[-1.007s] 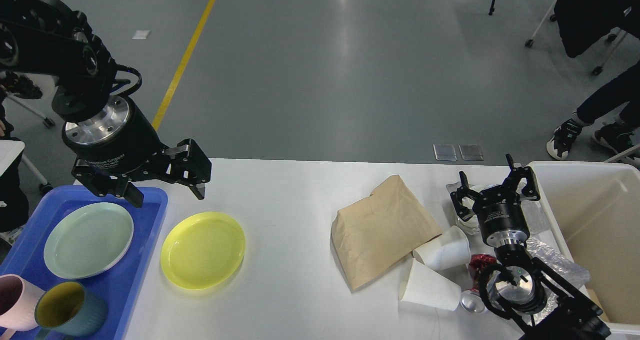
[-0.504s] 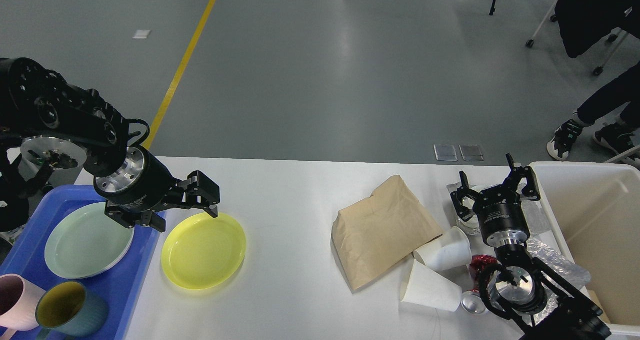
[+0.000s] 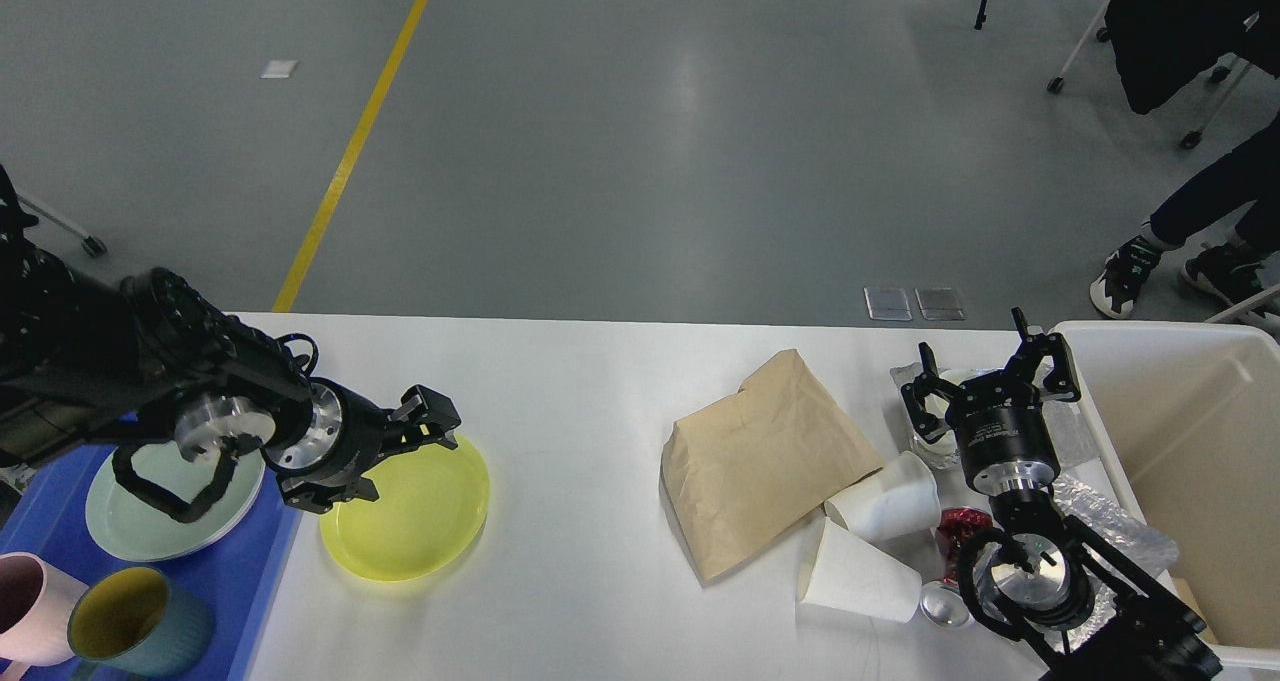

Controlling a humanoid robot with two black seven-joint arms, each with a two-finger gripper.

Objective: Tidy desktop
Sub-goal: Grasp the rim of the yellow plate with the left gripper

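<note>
Even, bright overhead light fills the scene, with no dim corners. The grey floor [image 3: 700, 141] carries a soft pale streak of reflected light running up its middle. The white surface [image 3: 580, 561] reads clean and a little washed out, and shadows on it are faint and short, hugging the yellow plate [image 3: 420, 521] and the brown paper bag [image 3: 760, 461]. Focus is sharp throughout, and straight lines bow slightly toward the edges.
</note>
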